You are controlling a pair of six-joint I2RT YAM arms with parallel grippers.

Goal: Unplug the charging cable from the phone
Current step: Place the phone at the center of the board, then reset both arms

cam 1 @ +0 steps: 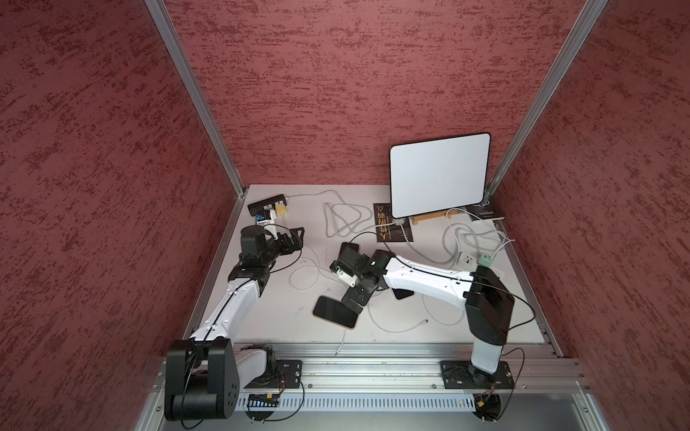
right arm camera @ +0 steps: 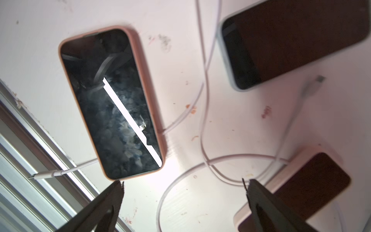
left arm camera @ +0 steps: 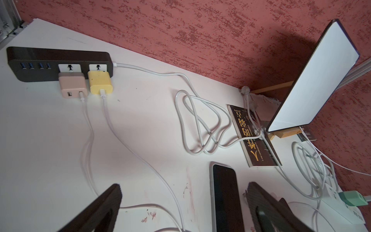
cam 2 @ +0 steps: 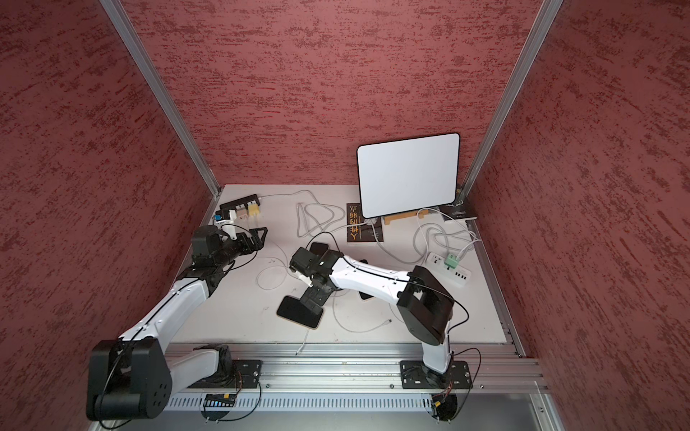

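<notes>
Left gripper (cam 1: 298, 239), at the left rear of the table (cam 1: 291, 321) near the black power strip (cam 1: 267, 205), hovers with jaws released and empty. At front centre the pink-cased phone (cam 1: 332, 313) lies screen-up; the charging cable (right arm camera: 48, 173) passes beneath it, its connector lying free at the table's front edge. Just above the phone, the right gripper (right arm camera: 183, 192) has its jaws spread wide, grasping nothing.

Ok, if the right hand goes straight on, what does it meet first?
Probably the white cable loop on the table, just ahead of the open right hand; the pink-cased phone lies off to the side. Depth unclear.
</notes>
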